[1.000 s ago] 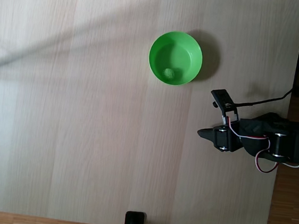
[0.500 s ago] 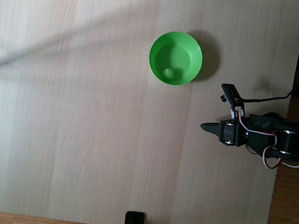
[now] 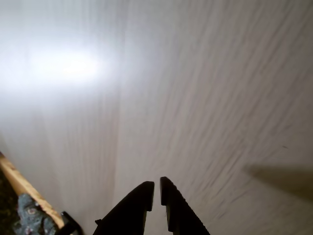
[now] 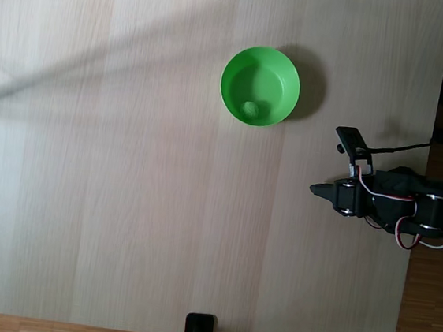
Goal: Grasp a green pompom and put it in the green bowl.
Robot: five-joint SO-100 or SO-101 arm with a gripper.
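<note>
1. The green pompom [image 4: 250,108] sits inside the green bowl [image 4: 289,70], low in the basin, well apart from the tool in the fixed view.
2. The bowl stands up and to the left of the tool [image 4: 316,190] on the pale wooden worktop [image 4: 110,170].
3. In the wrist view the tool [image 3: 156,188] has its jaws nearly together, a thin slit between them, gripping nothing.
</note>
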